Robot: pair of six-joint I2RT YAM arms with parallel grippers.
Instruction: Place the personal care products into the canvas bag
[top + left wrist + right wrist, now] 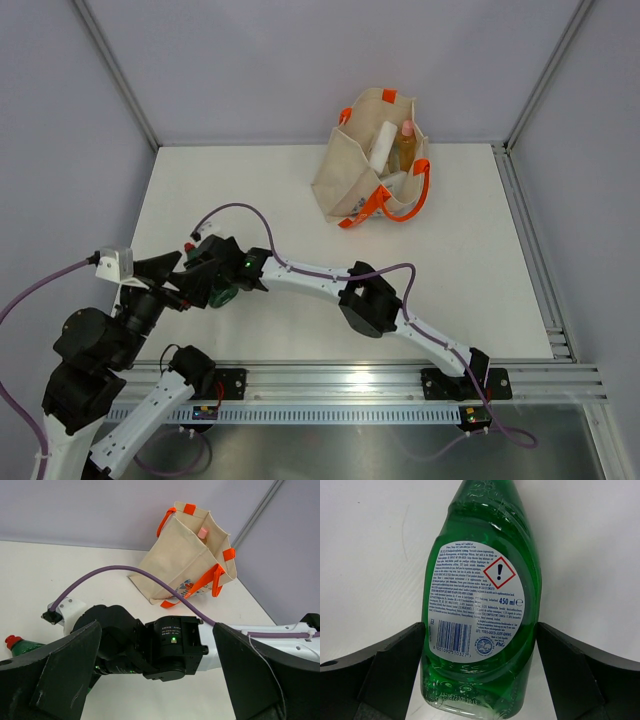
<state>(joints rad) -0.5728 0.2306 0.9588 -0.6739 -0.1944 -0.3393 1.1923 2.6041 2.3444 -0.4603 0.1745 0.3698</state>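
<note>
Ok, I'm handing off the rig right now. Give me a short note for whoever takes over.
Grippers: the left gripper is open, empty and hovering. The right gripper is open and straddles the green bottle, not closed on it.
Things: the green bottle lies on the table. The canvas bag stands at the far side.
Done: a white bottle and the pink-capped bottle show inside; any others are hidden.
Left: grasp the green bottle and bag it.

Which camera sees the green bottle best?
The right wrist camera: the green bottle fills the picture, label and all. The top camera shows only a green sliver under the arms. The left wrist camera catches just its red cap and a bit of green at the left edge.
</note>
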